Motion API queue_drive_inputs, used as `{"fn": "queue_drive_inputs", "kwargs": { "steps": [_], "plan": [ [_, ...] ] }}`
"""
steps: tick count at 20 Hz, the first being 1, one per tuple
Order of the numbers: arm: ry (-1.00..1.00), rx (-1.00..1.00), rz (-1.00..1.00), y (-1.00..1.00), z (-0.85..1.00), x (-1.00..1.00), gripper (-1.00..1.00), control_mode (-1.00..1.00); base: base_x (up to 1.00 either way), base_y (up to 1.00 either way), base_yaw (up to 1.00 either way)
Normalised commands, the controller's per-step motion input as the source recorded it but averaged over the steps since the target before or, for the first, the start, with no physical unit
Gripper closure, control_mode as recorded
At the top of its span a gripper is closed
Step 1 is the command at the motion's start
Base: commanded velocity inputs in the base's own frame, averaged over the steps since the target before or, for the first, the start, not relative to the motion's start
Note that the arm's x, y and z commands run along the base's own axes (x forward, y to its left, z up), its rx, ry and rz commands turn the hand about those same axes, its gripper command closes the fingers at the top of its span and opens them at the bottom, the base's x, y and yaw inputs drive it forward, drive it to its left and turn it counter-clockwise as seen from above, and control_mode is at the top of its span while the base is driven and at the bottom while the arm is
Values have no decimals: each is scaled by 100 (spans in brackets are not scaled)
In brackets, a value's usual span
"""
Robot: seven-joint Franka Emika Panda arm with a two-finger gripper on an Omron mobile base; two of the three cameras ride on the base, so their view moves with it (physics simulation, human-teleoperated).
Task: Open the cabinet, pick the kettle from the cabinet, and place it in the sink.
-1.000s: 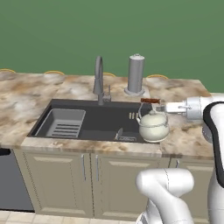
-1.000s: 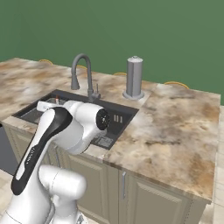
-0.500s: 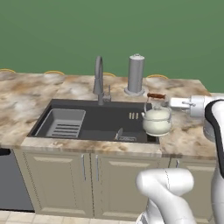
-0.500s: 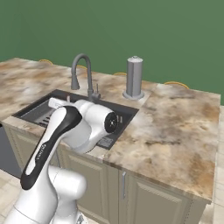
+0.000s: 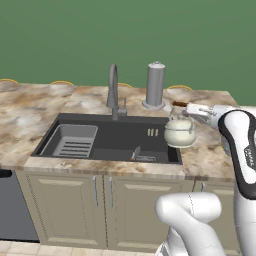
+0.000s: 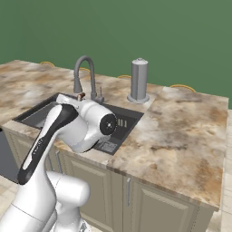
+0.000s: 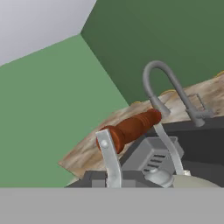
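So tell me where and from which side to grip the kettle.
Grip the kettle by the flat metal strap at the end of its handle's reddish-brown wooden bar, coming in from the side, as the hand does now: the strap stands clear above the rounded, hard-to-pinch body.

Arm: white Franka Panda with dark joints, one unit. In the left base view it rises from the lower right, bends at a dark-banded elbow near the right edge, and the forearm reaches leftward, roughly level. In the right base view the upper link climbs from the lower left to a large rounded joint with a dark round cap.

Gripper (image 5: 186, 106): two-finger, at the forearm's left end, pointing left and held level. Jaws closed, clamped on the metal strap at the end of a wooden grip.
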Motion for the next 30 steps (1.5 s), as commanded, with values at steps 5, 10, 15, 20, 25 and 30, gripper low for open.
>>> {"fn": "queue_drive_inputs", "kwargs": {
  "steps": [5,10,15,20,25,30],
  "plan": [
    [0,-5,-20,0,0,36,100,-100,0,0,0],
    [0,-2,-18,0,-9,30,100,-100,0,0,0],
    [0,-2,-16,2,-15,30,100,-100,0,0,0],
    [3,-4,-18,7,-12,26,100,-100,0,0,0],
    [19,-13,-25,15,-9,29,100,-100,0,0,0],
    [21,-15,-30,18,-3,23,100,-100,0,0,0]
  ]
}}
